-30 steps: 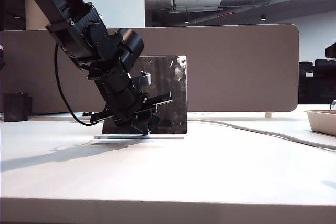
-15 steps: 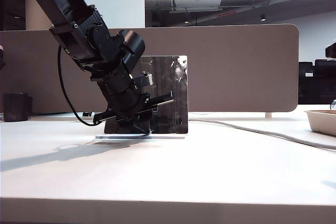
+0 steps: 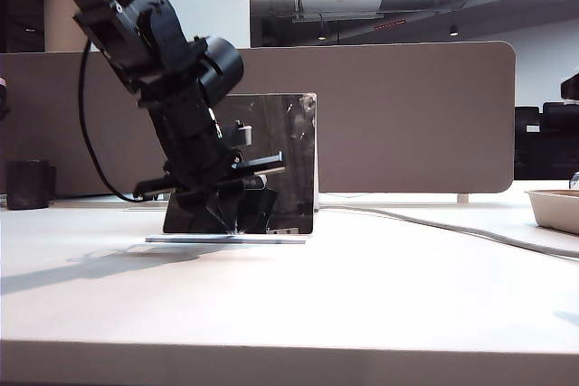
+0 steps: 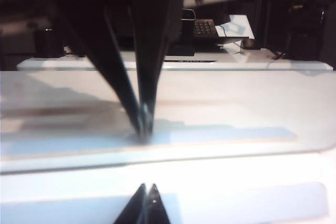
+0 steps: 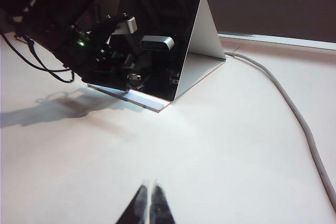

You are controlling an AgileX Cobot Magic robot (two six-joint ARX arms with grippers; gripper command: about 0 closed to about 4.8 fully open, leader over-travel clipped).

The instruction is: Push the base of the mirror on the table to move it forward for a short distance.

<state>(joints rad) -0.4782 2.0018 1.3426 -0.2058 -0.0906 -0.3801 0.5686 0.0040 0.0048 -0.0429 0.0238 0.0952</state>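
Observation:
The mirror (image 3: pixel 280 155) stands on the white table (image 3: pixel 362 296), a dark glossy panel on a thin white base (image 3: pixel 271 240). My left gripper (image 3: pixel 231 228) is shut and points down, with its tips against the base at the foot of the panel. In the left wrist view the shut left gripper (image 4: pixel 147 186) meets the base (image 4: pixel 236 203), and the mirror (image 4: pixel 220 103) reflects the fingers. The right wrist view shows the mirror (image 5: pixel 163 30) and base (image 5: pixel 144 102) from the side. My right gripper (image 5: pixel 147 186) is shut over bare table, well away from the mirror.
A grey cable (image 3: pixel 452 223) runs across the table from behind the mirror to the right, also seen as the cable (image 5: pixel 299 114). A beige divider (image 3: pixel 407 115) stands behind. A shallow tray (image 3: pixel 554 208) sits at the far right and a dark cup (image 3: pixel 27 184) at the far left.
The mirror and its base have slid a little nearer the exterior camera and to the left. My left arm moved with them, its gripper still at the base.

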